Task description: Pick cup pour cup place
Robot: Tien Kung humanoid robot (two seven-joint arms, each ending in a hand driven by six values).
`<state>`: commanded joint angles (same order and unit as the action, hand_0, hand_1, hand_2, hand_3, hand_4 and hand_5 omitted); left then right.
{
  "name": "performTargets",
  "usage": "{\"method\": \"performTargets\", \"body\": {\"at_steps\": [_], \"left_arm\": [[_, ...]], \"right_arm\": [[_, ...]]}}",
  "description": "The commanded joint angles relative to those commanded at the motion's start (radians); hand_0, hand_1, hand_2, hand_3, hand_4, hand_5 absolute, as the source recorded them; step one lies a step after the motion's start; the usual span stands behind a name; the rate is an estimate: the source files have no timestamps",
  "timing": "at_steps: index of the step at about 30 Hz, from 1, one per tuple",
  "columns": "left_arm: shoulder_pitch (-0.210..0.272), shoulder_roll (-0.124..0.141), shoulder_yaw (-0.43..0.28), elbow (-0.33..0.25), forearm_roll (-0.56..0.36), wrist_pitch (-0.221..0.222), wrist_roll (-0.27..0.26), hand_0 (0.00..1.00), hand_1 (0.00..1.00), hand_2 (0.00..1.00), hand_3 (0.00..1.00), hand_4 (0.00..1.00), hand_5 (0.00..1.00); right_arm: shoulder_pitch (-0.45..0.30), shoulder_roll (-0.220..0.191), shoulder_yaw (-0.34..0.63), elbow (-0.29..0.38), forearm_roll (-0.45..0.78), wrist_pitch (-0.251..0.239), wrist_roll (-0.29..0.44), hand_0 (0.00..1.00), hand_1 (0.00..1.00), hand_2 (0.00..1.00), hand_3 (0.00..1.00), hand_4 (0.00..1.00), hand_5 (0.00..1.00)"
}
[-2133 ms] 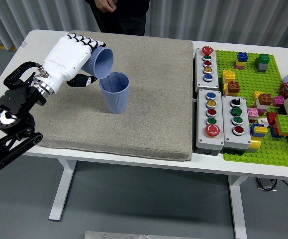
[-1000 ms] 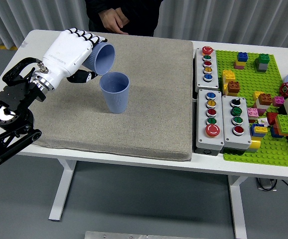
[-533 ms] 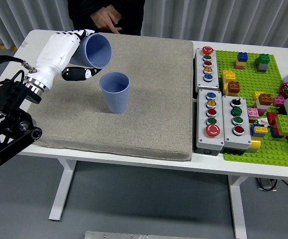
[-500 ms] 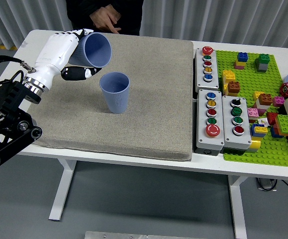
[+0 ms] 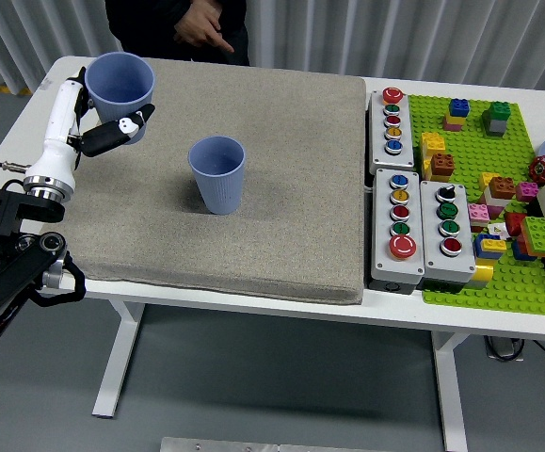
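Note:
A blue cup [image 5: 218, 175] stands upright on the grey mat [image 5: 281, 169], left of its middle. My left hand [image 5: 91, 115] is shut on a second blue cup [image 5: 120, 87] and holds it upright, mouth up, over the mat's far left corner, well left of the standing cup. The thumb [image 5: 112, 134] lies across the held cup's front. My right arm is out of view.
A person stands at the far side, one hand [image 5: 203, 30] hanging just beyond the mat's far edge. Button boxes [image 5: 392, 121] [image 5: 421, 233] lie right of the mat. A green baseplate [image 5: 498, 188] with several bricks fills the right end.
My left hand has tipped the held cup back from its pouring tilt over the standing cup to upright and carried it left and away. The person has shifted left.

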<state>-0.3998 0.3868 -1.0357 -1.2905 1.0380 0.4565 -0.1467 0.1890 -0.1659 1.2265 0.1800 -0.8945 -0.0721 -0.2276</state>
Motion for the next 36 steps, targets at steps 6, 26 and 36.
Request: {"method": "performTargets", "body": {"at_steps": [6,26,36], "left_arm": [[0.018,-0.029,-0.006,0.032,-0.15,0.018,-0.041,0.594,0.592,0.614,0.573,0.639,0.062],[0.038,-0.115,0.045,0.186,-0.143,0.084,-0.146,0.598,0.598,0.616,0.575,0.662,0.115],[0.055,-0.133,0.065,0.211,-0.174,0.085,-0.178,0.61,0.603,0.619,0.574,0.671,0.13]], "right_arm": [[0.003,0.0,-0.001,0.0,0.008,-0.002,0.002,0.72,0.682,0.671,0.617,0.082,0.296],[0.014,0.001,0.008,0.0,-0.005,-0.005,-0.001,0.72,0.682,0.671,0.616,0.065,0.28],[0.014,0.003,0.008,0.0,-0.006,-0.006,-0.002,0.72,0.682,0.671,0.617,0.061,0.282]]}}
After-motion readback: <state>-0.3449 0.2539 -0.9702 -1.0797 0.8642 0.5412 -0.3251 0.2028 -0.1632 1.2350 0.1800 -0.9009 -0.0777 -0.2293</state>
